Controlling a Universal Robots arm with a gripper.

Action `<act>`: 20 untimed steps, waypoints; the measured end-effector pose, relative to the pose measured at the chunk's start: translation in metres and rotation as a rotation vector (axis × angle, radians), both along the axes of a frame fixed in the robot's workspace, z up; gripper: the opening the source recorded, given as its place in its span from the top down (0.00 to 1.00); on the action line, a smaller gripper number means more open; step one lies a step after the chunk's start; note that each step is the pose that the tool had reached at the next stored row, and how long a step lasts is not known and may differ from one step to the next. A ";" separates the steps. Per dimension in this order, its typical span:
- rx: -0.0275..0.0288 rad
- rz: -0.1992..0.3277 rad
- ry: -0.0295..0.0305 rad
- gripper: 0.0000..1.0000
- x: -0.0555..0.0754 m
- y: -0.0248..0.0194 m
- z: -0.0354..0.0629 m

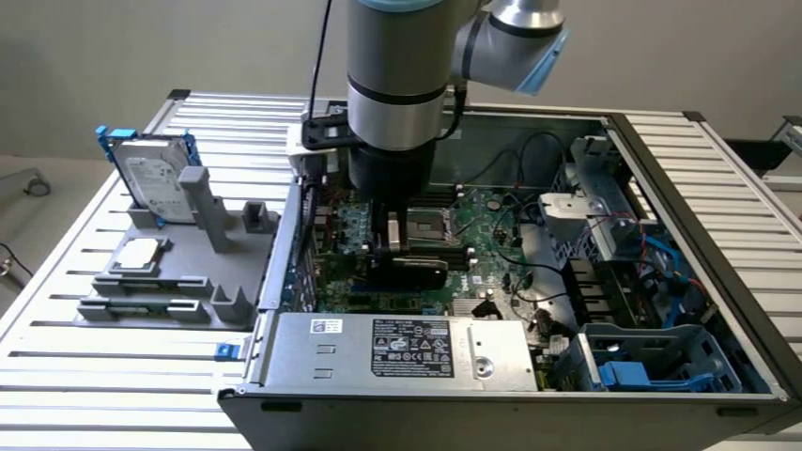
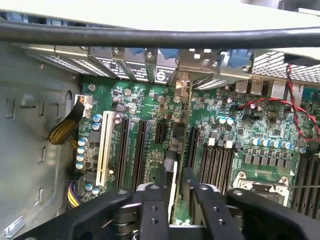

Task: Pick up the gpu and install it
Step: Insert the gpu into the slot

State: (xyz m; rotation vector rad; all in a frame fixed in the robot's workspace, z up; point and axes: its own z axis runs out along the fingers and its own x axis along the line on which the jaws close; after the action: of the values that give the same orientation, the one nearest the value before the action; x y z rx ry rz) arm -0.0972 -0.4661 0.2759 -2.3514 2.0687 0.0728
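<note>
Over the open computer case (image 1: 652,169) my arm reaches down to the green motherboard (image 1: 495,225). In the wrist view the gpu (image 2: 173,162) stands edge-on between my fingers (image 2: 152,200), its silver end bracket (image 2: 186,70) up against the case's rear slot openings. My gripper (image 2: 173,200) is closing on the card, which sits in line with the black expansion slots (image 2: 140,150) of the motherboard (image 2: 240,125). In the exterior view the gripper (image 1: 404,246) is low inside the case, with the card's black body (image 1: 416,272) just beneath it.
A silver hard drive in a blue frame (image 1: 153,183) stands on a grey fixture (image 1: 150,282) at the exterior view's left. The power supply (image 1: 401,349) lies along the case's near edge. Red and black wires (image 2: 295,117), a yellow-black cable bundle (image 2: 65,127) and the CPU socket (image 2: 260,187) flank the slots.
</note>
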 end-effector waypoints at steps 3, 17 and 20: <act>0.0003 0.000 -0.0002 0.89 0.000 0.0000 0.0015; 0.0016 0.000 -0.0003 0.89 0.000 0.0046 -0.0013; 0.0015 0.000 -0.0003 0.89 0.000 0.0055 -0.0027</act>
State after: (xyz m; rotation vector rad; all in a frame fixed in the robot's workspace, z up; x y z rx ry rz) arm -0.0972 -0.4606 0.2732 -2.3505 2.0678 0.0739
